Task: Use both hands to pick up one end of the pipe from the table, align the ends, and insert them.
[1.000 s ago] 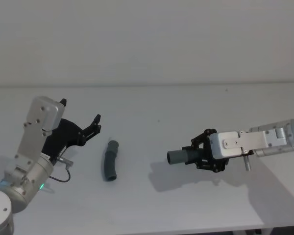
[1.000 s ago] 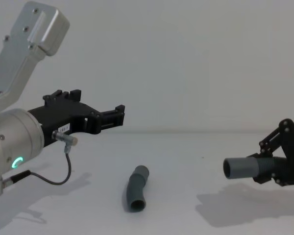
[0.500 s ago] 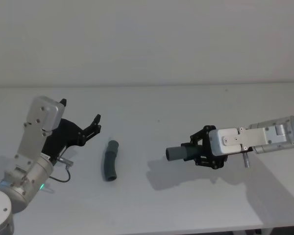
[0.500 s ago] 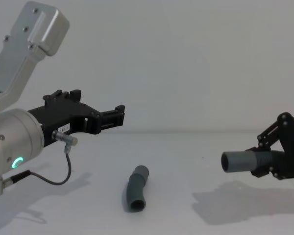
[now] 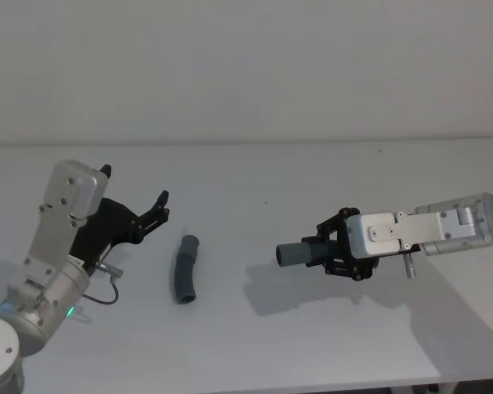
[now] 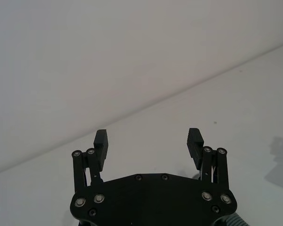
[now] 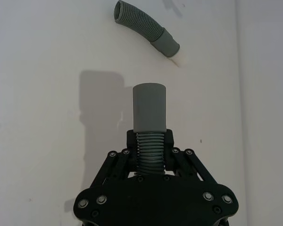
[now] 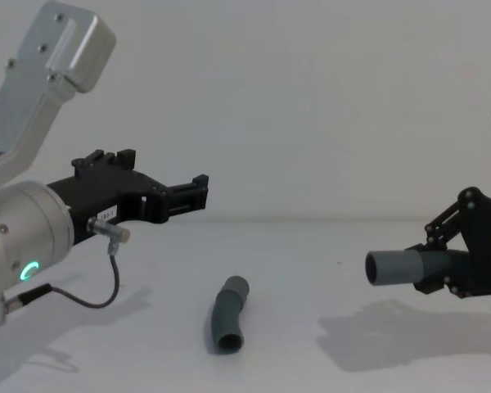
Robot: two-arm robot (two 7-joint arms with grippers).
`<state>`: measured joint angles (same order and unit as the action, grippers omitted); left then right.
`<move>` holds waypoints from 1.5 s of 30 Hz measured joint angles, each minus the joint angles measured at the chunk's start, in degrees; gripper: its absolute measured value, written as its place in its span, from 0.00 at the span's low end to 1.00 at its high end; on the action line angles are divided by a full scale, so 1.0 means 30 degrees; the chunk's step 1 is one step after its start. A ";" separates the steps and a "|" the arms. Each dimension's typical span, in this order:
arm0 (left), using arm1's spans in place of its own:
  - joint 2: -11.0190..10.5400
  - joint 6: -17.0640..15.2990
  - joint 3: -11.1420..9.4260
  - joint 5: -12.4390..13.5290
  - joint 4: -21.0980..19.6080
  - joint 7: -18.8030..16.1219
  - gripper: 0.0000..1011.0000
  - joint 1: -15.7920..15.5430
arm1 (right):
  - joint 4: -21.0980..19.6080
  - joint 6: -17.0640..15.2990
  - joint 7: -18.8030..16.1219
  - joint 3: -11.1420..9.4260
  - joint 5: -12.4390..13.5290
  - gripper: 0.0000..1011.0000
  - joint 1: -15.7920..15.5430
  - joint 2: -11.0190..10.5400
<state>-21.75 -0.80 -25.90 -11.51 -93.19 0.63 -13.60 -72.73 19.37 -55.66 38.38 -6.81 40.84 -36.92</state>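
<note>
the right gripper (image 5: 324,253) pinches one pipe piece (image 5: 298,255) in the air well right of the lying piece (image 5: 183,269) on the table (image 5: 255,345), the left gripper (image 5: 135,185) hangs spread and empty just left of it, so i judge one pick-up done, with the second grasp, aligning and inserting left.

I am looking at a plain white worktop (image 5: 329,361) that is stretching wide past the left jaws and the right jaws. A bare, pale wall (image 5: 246,66) is standing beyond both and is meeting the worktop in one straight seam (image 5: 312,141). Soft light is throwing a grey shadow (image 5: 308,297) just nearer to me than the right jaws. One dark speck (image 5: 265,203) is sitting between the two sets of jaws. A dark strip (image 5: 476,387) is showing past the near edge; I cannot tell what it is.
</note>
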 joint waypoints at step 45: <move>0.4121 -1.0280 0.1891 -0.3508 -0.3887 -0.4310 0.99 -0.0237 | 0.0135 0.0029 0.0122 0.0095 -0.0110 0.27 0.0102 0.0080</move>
<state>-9.39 -31.64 -20.23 -22.03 -104.85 -12.30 -14.31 -72.33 19.46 -55.29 38.66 -7.14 41.15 -36.68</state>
